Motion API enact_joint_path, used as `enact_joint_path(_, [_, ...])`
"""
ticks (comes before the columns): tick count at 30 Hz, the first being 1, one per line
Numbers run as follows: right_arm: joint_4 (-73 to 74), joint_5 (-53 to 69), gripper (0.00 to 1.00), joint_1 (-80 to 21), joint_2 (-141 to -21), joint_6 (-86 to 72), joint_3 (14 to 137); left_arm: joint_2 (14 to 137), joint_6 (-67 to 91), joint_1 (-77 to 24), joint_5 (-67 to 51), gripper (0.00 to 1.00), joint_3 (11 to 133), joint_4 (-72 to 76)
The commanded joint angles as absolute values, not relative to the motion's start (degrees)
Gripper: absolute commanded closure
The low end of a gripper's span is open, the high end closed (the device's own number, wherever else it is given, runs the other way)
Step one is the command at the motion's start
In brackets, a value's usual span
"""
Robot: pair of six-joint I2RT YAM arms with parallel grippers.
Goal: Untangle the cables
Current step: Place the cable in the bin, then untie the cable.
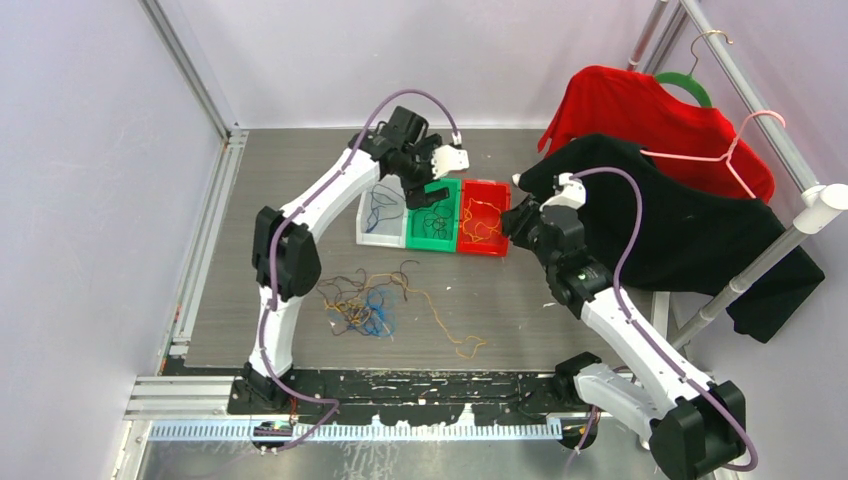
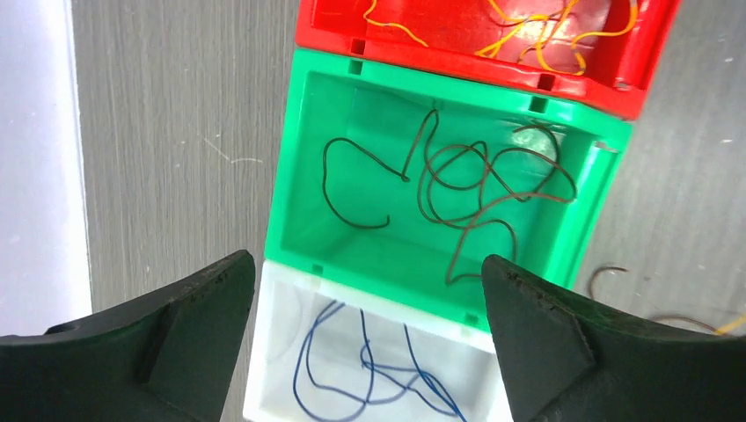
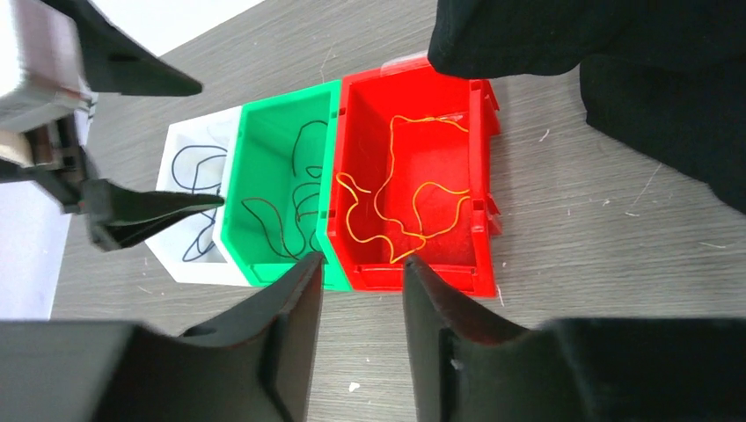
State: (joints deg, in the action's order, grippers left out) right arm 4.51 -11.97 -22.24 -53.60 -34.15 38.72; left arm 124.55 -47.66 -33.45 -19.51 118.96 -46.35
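Nearest the arm bases, a loose tangle of thin blue, orange-yellow and dark cables [image 1: 368, 305] is lying on the grey wood-grain desk [image 1: 520, 310]. It is being shown by the overhead view, and in small part by the left wrist view. One orange strand is trailing off to the right toward the near edge. Bare desk is lying open on both sides of the heap and between it and the bins.

Farther back, three small open-topped plastic bins are standing in a row with walls touching: a white rectangular bin [image 1: 378, 225], a green rectangular bin [image 1: 435, 228] and a red rectangular bin [image 1: 485, 230]. Their contents are being made plain by the wrist views and the overhead view. Curled blue cables [image 2: 369, 378] are lying in the white one, dark brown-black cables [image 2: 466, 189] are looping in the green one, and orange-yellow cables [image 3: 396, 198] are winding across the red floor. The walls are glossy and moulded, with notched rims.

The left gripper [image 2: 365, 264] is being held above the seam between the green and white bins. Its black fingers [image 2: 176, 334] are spread very wide, with nothing between them. The right gripper [image 3: 362, 259] is being held close beside the red bin, outside its walls. Its fingers [image 3: 290, 316] are parted by a narrow gap and are gripping nothing.

Beyond, on the right, a black fabric shirt [image 1: 680, 230] is hanging from a metal garment rack [image 1: 825, 205], with its cloth reaching the red bin's far corner. A red fabric shirt [image 1: 640, 110] is hanging behind it, so room is tight on that side.
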Motion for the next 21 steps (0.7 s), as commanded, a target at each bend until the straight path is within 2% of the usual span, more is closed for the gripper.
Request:
enact_joint_path(1, [5.4, -13.85, 0.44, -21.89, -51.82, -30.78, 41.88, 117.55, -41.49, -33.22, -20.56, 0.0, 122.49, -51.58])
enact_joint_path(3, [5.72, -14.42, 0.1, -21.91, -51.33, -28.76, 42.24, 116.65, -36.41, -33.22, -16.11, 0.0, 125.17, -52.02])
enact_joint_path(4, [6.1, -15.2, 0.01, -21.91, -50.99, -27.64, 42.79, 116.41, -33.47, -33.21, -12.2, 0.0, 127.01, -52.33])
enact_joint_path(5, [6.69, -16.06, 0.0, -21.9, -50.71, -27.02, 43.51, 116.27, -30.84, -33.22, -7.96, 0.0, 128.92, -52.85])
enact_joint_path(7, [7.83, -17.36, 0.0, -21.97, -50.63, -26.72, 45.4, 115.92, -28.21, -32.57, -2.89, 0.0, 132.92, -56.8])
enact_joint_path(9, [9.81, -24.59, 0.0, -21.93, -51.74, -31.56, 47.62, 114.8, -25.06, -30.49, -3.89, 0.0, 134.6, -61.65])
enact_joint_path(10, [12.65, -26.86, 0.0, -21.95, -52.79, -33.73, 49.51, 113.74, -23.26, -28.98, -5.93, 0.0, 133.65, -63.44])
enact_joint_path(12, [15.71, -23.89, 0.0, -21.95, -55.57, -31.91, 52.7, 110.75, -22.28, -25.58, -11.63, 0.0, 128.84, -66.84])
enact_joint_path(14, [16.16, -19.22, 0.0, -21.91, -57.5, -30.18, 53.76, 106.61, -23.81, -20.94, -18.71, 0.06, 121.44, -69.61])
enact_joint_path(18, [14.94, -10.14, 0.21, -21.96, -59.2, -31.79, 53.12, 98.53, -31.1, -13.69, -27.82, 0.12, 104.08, -72.98])
enact_joint_path(21, [14.47, -6.33, 0.27, -22.2, -60.61, -32.95, 52.76, 91.28, -38.73, -12.56, -27.78, 0.12, 89.95, -71.57])
